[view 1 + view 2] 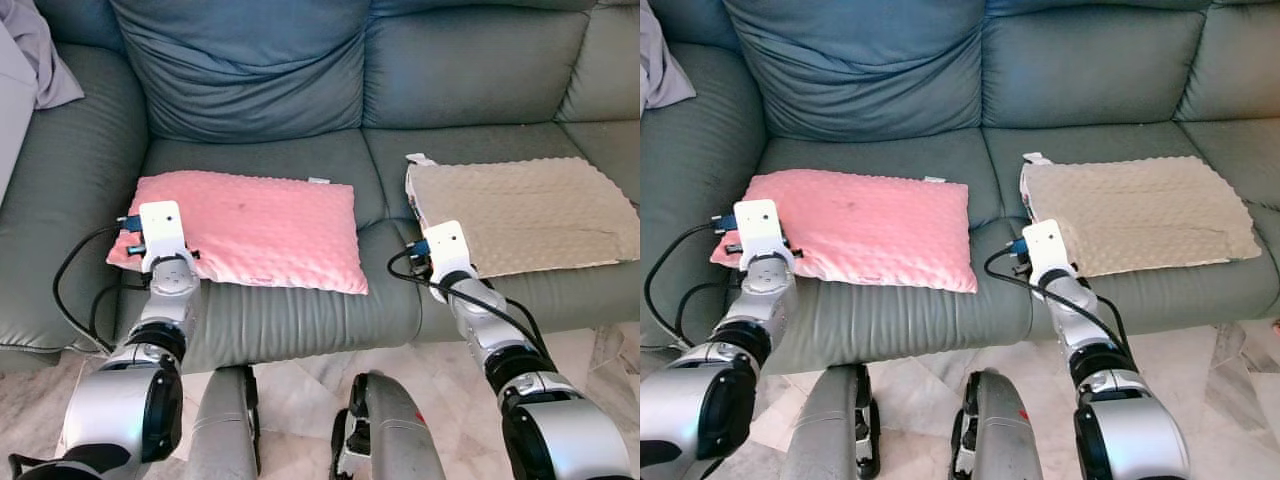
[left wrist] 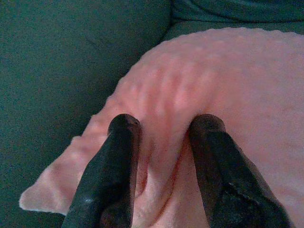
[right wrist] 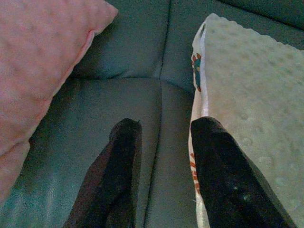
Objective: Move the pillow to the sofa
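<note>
The pink pillow (image 1: 250, 230) lies flat on the grey sofa (image 1: 300, 160), on the left seat cushion, so by the look of it the carrying part is done and what remains is drawing the hands back. The left gripper (image 2: 164, 142) sits at the pillow's near left corner, its two black fingers (image 2: 114, 166) parted around a ridge of the bumpy pink fabric between them, a bunched fold that lies loose, the grasp off. Over on the right, the right gripper (image 3: 164, 156) hangs with its fingers parted and holding nothing, one finger over the seat seam, the other over the edge of the beige pillow (image 1: 520, 215) on the next cushion.
</note>
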{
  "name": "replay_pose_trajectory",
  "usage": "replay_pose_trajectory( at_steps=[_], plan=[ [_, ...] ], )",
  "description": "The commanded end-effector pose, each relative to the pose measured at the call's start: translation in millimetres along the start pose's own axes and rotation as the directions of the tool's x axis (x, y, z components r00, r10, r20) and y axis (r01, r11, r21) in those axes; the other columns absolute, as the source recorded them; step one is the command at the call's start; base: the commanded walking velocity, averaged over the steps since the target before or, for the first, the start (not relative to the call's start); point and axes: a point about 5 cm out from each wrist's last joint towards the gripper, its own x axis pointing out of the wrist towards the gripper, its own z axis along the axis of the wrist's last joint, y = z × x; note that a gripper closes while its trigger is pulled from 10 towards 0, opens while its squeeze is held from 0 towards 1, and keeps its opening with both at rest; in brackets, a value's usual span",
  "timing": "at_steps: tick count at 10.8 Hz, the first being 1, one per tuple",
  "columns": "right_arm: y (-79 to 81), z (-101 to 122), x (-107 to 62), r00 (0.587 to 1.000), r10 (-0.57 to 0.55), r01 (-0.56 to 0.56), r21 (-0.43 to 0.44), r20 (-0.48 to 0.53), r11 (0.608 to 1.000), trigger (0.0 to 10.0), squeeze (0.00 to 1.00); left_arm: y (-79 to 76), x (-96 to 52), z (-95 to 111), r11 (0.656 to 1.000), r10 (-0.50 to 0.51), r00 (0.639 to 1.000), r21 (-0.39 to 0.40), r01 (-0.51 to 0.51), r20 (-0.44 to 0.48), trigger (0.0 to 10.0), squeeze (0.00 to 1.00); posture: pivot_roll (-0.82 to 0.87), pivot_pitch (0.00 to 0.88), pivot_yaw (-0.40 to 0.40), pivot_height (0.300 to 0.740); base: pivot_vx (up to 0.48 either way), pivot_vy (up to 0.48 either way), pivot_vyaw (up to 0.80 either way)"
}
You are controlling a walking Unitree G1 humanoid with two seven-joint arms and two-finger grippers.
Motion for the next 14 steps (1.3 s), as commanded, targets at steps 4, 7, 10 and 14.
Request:
replay_pose_trajectory(
  at_steps=[4,7,10,14],
  plan=[
    [12.8,-6.3,-0.8,0.999,0.049,-0.049,0.001,-0.013,0.999,10.0,1.00,-5.4,-6.4,-5.8,0.996,-0.034,0.998,0.083,0.030,0.045,10.0,1.00,-0.06,0.184,-0.080,0.651,0.000,0.000,0.00],
    [19.3,-5.1,-0.3,0.996,0.085,-0.085,0.020,-0.001,0.996,10.0,1.00,-11.4,-11.3,7.2,0.990,-0.063,0.981,0.138,0.038,0.182,10.0,1.00,-0.05,0.178,-0.071,0.651,0.000,0.000,0.00],
    [21.9,-3.2,-0.3,0.995,0.095,-0.096,0.030,0.018,0.995,10.0,1.00,-22.0,-24.8,9.1,0.992,-0.099,0.966,0.103,0.076,0.238,10.0,1.00,-0.04,0.170,-0.068,0.651,0.000,0.000,0.00],
    [63.4,21.6,9.8,0.964,0.250,-0.260,0.138,0.089,0.956,10.0,1.00,16.1,-87.5,0.6,0.966,-0.218,0.924,0.203,0.159,0.315,10.0,1.00,0.05,0.197,-0.077,0.651,0.000,0.000,0.00]
  ],
)
